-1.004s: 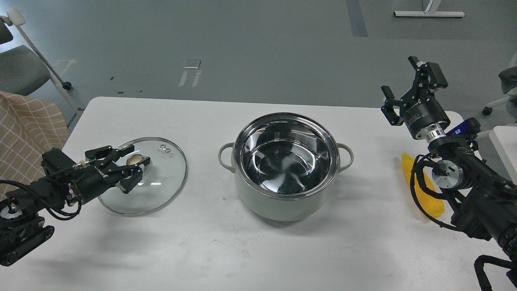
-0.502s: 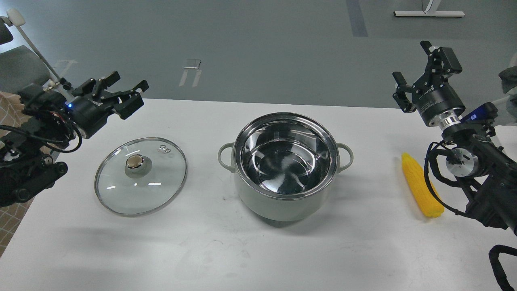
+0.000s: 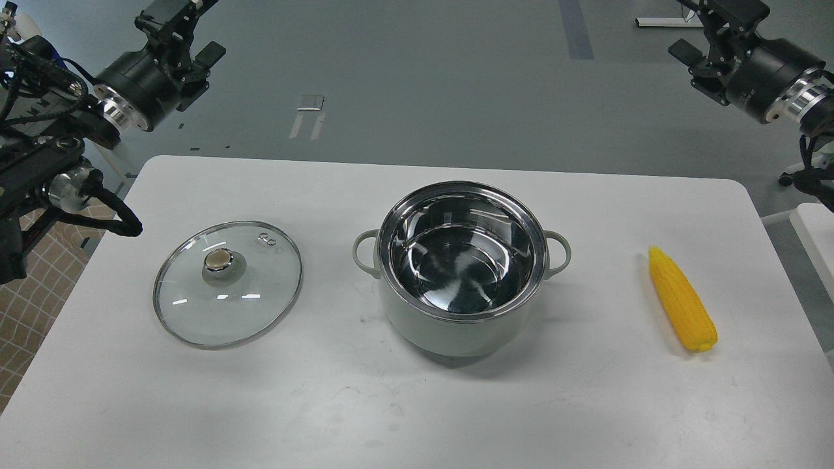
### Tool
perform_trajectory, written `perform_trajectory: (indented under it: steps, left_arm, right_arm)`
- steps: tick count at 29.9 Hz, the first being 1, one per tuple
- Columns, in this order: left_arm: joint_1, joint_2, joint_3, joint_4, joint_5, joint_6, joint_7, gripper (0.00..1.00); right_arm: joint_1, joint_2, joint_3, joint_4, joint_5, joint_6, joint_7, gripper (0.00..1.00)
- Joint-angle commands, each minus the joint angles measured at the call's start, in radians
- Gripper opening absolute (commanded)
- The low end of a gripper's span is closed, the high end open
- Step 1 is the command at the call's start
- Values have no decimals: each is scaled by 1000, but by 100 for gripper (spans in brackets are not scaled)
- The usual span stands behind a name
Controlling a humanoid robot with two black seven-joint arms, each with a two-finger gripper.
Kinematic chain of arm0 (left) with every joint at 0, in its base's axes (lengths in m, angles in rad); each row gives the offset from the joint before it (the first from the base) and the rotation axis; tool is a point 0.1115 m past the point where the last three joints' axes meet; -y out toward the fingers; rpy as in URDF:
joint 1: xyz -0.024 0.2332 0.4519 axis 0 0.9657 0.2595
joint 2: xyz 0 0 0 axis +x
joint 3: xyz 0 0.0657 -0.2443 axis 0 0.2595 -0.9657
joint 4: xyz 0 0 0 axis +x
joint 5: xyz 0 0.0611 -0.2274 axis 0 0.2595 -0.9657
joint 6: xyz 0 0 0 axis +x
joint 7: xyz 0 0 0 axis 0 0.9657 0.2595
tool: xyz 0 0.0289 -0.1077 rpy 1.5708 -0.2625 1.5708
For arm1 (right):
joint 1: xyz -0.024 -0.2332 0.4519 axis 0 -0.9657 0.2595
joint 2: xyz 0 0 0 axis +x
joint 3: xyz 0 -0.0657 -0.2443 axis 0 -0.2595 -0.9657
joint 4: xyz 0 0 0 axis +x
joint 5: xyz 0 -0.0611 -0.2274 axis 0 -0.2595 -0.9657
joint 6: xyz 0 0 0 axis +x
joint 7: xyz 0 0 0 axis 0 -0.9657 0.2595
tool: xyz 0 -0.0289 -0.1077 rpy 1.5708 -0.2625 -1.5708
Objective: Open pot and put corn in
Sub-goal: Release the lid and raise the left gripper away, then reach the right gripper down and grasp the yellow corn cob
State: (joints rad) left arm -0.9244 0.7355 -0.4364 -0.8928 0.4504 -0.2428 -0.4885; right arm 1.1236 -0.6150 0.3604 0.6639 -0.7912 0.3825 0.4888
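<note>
The pale grey-green pot (image 3: 456, 326) stands open in the middle of the white table, and its shiny steel inside is empty. Its glass lid (image 3: 251, 303) lies flat on the table to the pot's left, brass knob (image 3: 218, 260) up. The yellow corn (image 3: 682, 299) lies on the table to the pot's right, tapered end pointing away from me. My left gripper (image 3: 189, 29) is raised high at the top left, open and empty, far above the lid. My right gripper (image 3: 707, 29) is raised high at the top right, open and empty, well above the corn. Both grippers' fingertips are partly cut off by the top edge.
The white table (image 3: 586, 404) has rounded corners, with grey floor beyond its far edge. A checked cloth (image 3: 26, 312) hangs off the left side. A second white surface (image 3: 814, 234) shows at the right edge.
My left gripper let go of the lid's knob and rose up and back to the top left. My right gripper also rose up and to the right, uncovering the corn. Lid, pot and corn have not moved.
</note>
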Motion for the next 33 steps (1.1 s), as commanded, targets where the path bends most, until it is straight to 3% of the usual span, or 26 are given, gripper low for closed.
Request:
perform_trajectory:
  steps: [1,10,16,25,33]
  left_arm:
    - [-2,-27,-15,-1,-32,-32,0,97]
    - [-2,-99,-13,-14,-21,-21,0,97]
    - [-4,-122,-13,-21,-19,-21,0,98]
    - [-2,-128,-13,-44,-16,-19,0,98]
    - [-2,-126,-13,-60,-18,-18,0,98]
  right_arm:
    - [8,-104,-107,71,-194,-5,0,100]
    - [15,-267,-296,221,-592,-56,0,100]
    - [-37,-313,-373,272,-645,-126,0,100]
    - [-179,-298,-370,267,-643,-154,0,100]
    - [-228,-190,-370,184,-643,-169,0,100]
